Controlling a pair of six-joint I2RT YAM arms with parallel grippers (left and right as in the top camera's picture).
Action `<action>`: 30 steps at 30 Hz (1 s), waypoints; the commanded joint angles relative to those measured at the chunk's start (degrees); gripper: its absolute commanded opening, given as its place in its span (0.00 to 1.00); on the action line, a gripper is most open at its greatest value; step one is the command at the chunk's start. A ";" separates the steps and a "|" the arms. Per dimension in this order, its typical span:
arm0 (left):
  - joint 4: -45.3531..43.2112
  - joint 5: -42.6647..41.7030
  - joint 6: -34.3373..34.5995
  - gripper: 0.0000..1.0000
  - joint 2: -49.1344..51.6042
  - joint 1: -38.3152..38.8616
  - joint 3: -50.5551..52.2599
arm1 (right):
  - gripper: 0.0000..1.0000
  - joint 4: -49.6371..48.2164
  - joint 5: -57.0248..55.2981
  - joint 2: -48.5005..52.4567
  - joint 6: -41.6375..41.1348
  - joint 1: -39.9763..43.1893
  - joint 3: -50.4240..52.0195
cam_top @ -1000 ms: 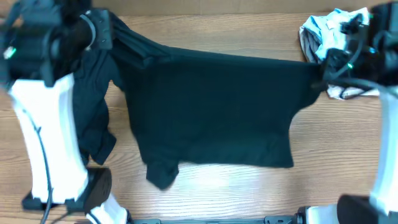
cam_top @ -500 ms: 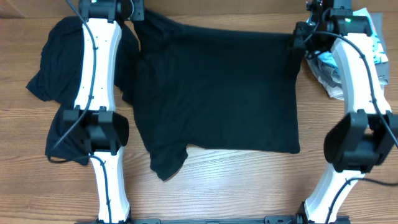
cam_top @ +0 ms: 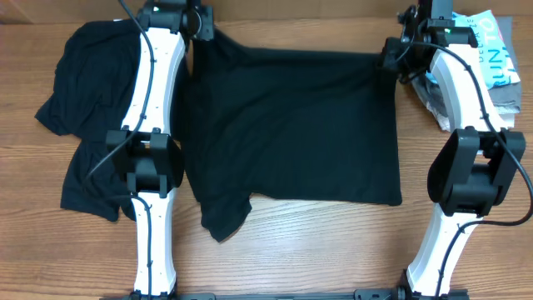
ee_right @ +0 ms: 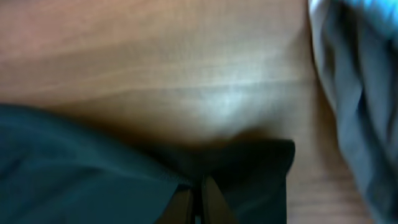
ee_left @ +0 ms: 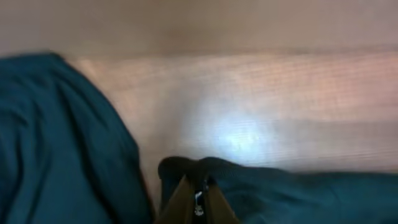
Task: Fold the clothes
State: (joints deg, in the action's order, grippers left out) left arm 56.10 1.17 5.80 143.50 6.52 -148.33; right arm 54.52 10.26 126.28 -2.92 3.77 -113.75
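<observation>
Both arms reach to the far side of the table [cam_top: 275, 250], and the black shirt [cam_top: 291, 125] lies spread across the middle, its far edge running straight between the two pincers. The left gripper [cam_top: 202, 20] sits at the far-left corner, the right gripper [cam_top: 390, 57] at the far-right one. From overhead the fingertips are hidden, so the wrist cameras settle it. The left one shows its jaws pressed together on a small ridge of dark cloth. The right one shows its jaws together on the very corner of the hem. Thin bites, both.

That's the worry. A pinch that shallow could let the limp cloth slide out while its far edge is held up, and one dropped corner would skew the fold.

Next risk is the right side. The right wrist view shows other folded cloth just beside the held corner, and overhead the light-blue shirt [cam_top: 487, 37] and grey shirt [cam_top: 439, 98] sit close to that arm — a wide swing could drag them. On the left, the arm reaches above the second black shirt [cam_top: 83, 125], which is heaped apart from the spread one and could snag.

Only overhead shows the near-left sleeve [cam_top: 221, 221] bunched and poking out past the hem — fold over that and the lump gets trapped inside.
</observation>
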 commanded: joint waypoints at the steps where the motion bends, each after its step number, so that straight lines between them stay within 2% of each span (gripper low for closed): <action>1: 5.18 -3.78 0.42 0.04 -0.17 0.37 -0.35 | 0.04 4.15 0.37 0.26 0.39 1.49 -0.37; 6: 8.46 -3.76 0.39 0.04 -2.08 0.13 -0.48 | 0.04 7.58 0.42 -0.66 1.51 1.68 -1.38; 12: 7.96 -2.14 -1.38 0.04 -10.64 -0.09 -0.48 | 0.04 14.51 0.59 -1.20 2.67 1.73 -9.35; 21: -6.86 0.28 -1.53 0.04 -11.39 0.59 -0.26 | 0.04 2.34 -4.70 -1.18 3.41 1.79 -10.36; 30: -9.81 0.26 -1.51 0.04 -9.64 1.31 -0.20 | 0.04 -0.57 -7.67 -0.87 4.68 3.93 -10.34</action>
State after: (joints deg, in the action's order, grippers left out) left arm 46.96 0.25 5.41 132.35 7.53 -148.40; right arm 54.63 4.62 126.28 0.86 5.56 -122.50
